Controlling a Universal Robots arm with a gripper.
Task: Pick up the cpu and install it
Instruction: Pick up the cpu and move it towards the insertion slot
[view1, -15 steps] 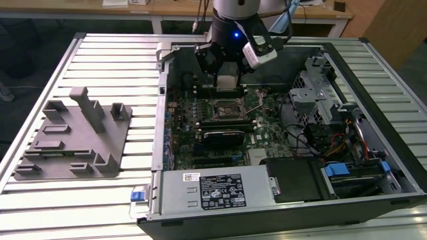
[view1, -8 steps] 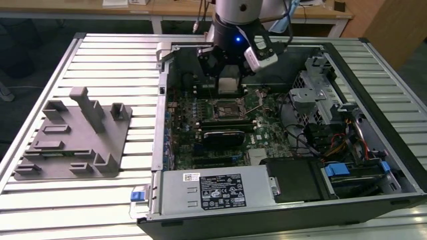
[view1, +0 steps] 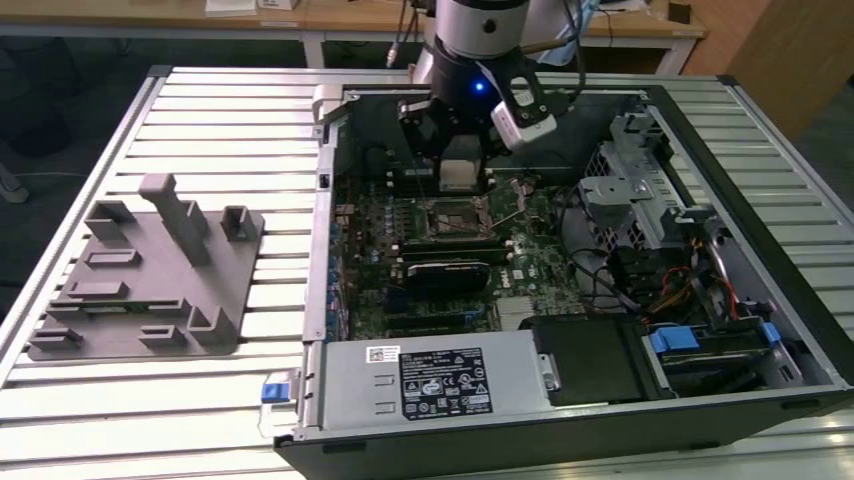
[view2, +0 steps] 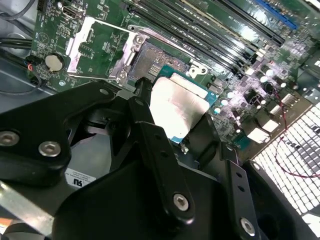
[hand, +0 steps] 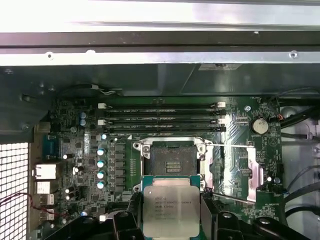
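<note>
The hand (view1: 458, 183) sits in the upper middle of the exterior view, lowered into the open computer case (view1: 747, 190) that lies on the slatted tabletop (view1: 200, 120). From this angle the cpu shows between the gripper's fingers. A grey fixture tray (view1: 147, 270) lies on the tabletop at the exterior view's left, well apart from the case.

Both wrist views show it more closely: the hand is clenched on the cpu (hand: 171, 210), with black fingers (view2: 150, 132) pressed against two opposite edges and opened no wider than the chip itself. Its silver top faces the cameras.

In the first wrist view the cpu hangs just beside the CPU socket (hand: 172, 161), which is empty with its contact field bare. The metal load plate (hand: 247, 172) is folded open to one side. The memory slots (hand: 162, 117) run beyond the socket, and a coin cell battery (hand: 260, 125) sits near the load plate. The second wrist view shows one edge of the cpu close to the socket frame; whether they touch I cannot tell.
</note>
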